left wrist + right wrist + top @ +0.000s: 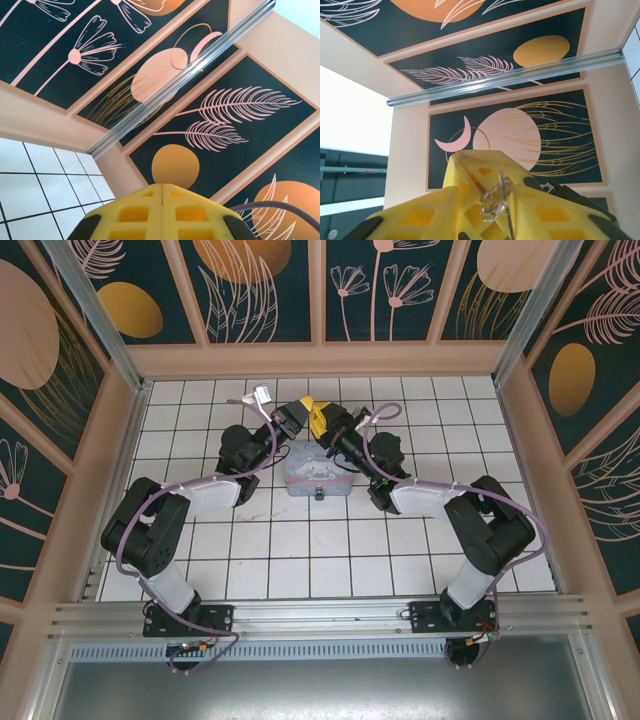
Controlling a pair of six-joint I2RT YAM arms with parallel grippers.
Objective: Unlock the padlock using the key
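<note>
Both arms meet above the tin at the back of the table. My left gripper (pixel 311 412) (pixel 162 193) is shut, its yellow fingers (pixel 135 215) pressed flat together with nothing showing between them. Tip to tip with it is my right gripper (pixel 330 423) (pixel 492 197), closing on the key (pixel 506 192), a thin metal strip seen edge-on with a clear ring (pixel 492 206) at its head. The left gripper's yellow tip (pixel 477 167) stands right behind the key. A tiny blue padlock (pixel 320 496) sits at the near edge of the tin, below both grippers.
The pastel blue printed tin box (pixel 318 475) lies on the white tiled floor (pixel 300 550), directly under the grippers. Patterned walls (pixel 330 290) close in the back and both sides. An aluminium rail (pixel 320 620) runs along the near edge by the arm bases.
</note>
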